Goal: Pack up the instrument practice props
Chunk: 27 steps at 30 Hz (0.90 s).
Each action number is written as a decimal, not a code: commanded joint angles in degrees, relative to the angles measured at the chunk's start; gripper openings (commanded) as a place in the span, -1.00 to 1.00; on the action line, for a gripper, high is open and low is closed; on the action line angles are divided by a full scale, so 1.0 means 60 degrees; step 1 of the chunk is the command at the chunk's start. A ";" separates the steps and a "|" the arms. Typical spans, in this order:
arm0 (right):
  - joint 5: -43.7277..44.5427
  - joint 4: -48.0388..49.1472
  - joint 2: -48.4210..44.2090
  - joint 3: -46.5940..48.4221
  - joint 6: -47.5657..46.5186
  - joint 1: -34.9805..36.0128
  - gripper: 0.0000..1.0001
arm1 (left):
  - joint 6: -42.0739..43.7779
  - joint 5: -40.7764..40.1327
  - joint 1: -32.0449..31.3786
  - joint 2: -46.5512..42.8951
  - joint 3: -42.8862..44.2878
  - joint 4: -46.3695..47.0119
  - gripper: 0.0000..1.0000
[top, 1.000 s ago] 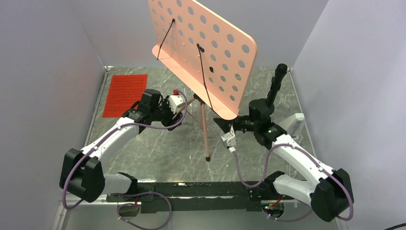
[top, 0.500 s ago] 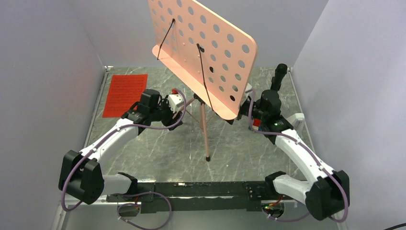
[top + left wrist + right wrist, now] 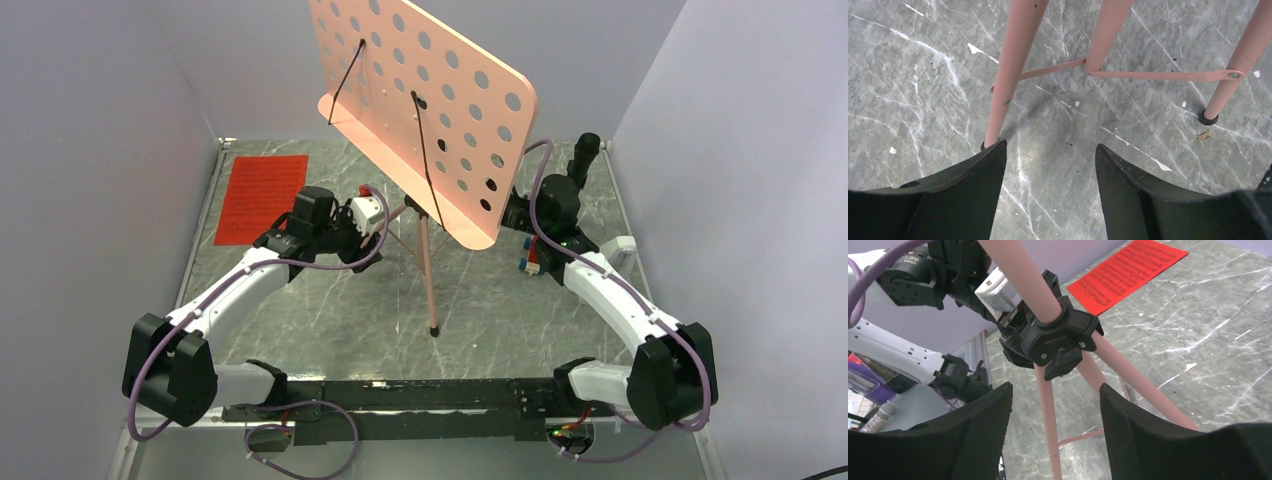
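Observation:
The pink music stand (image 3: 425, 95) stands mid-table on its tripod, perforated desk tilted. Its legs (image 3: 1007, 75) fill the left wrist view, with my left gripper (image 3: 1050, 155) open above bare marble just short of one leg's foot. In the top view that left gripper (image 3: 368, 215) sits left of the pole. My right gripper (image 3: 1055, 395) is open, facing the stand's black tripod hub (image 3: 1060, 340), with a leg beyond the gap between its jaws. From above, the right gripper (image 3: 512, 212) is half hidden behind the desk's edge. Red sheet music (image 3: 262, 198) lies back left. A white wedge-shaped metronome (image 3: 620, 247) stands far right.
Small coloured blocks (image 3: 530, 262) lie beside the right forearm. A black upright cylinder (image 3: 586, 152) stands at the back right. Grey walls close in on the left, right and back. The left arm's wrist (image 3: 998, 290) shows behind the hub.
The right arm has risen a little and turned its wrist, its gripper still by the desk's right edge. The left arm has stayed put.

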 commanded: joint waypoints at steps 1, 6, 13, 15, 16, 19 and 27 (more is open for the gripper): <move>0.0046 0.0815 0.0276 0.0589 0.0752 -0.0007 0.25 | -0.0167 0.0175 -0.0028 -0.0149 0.0035 0.0228 0.41; 0.0050 0.0903 0.0641 0.0822 0.0704 0.0050 0.09 | -0.0118 0.0150 0.0002 -0.0139 -0.0026 0.0307 0.41; 0.0029 0.0882 0.1064 0.1103 0.0303 0.0142 -0.12 | -0.0163 0.0153 0.0046 -0.0186 -0.0138 0.0420 0.42; -0.0183 0.0688 0.1092 0.1194 -0.0284 0.0260 -0.21 | -0.0156 0.0156 0.0068 -0.0206 -0.0191 0.0438 0.43; -0.0237 0.0561 0.1092 0.1224 -0.0572 0.0315 -0.25 | -0.0170 0.0155 0.0082 -0.0219 -0.0211 0.0463 0.43; -0.0254 -0.0111 0.0987 0.1336 -0.1916 0.0550 -0.42 | -0.0205 0.0190 0.0130 -0.0238 -0.0269 0.0510 0.43; 0.0776 -0.1420 0.0486 0.1234 -0.4930 0.0752 -0.71 | -0.0258 0.0219 0.0235 -0.0176 -0.0300 0.0628 0.43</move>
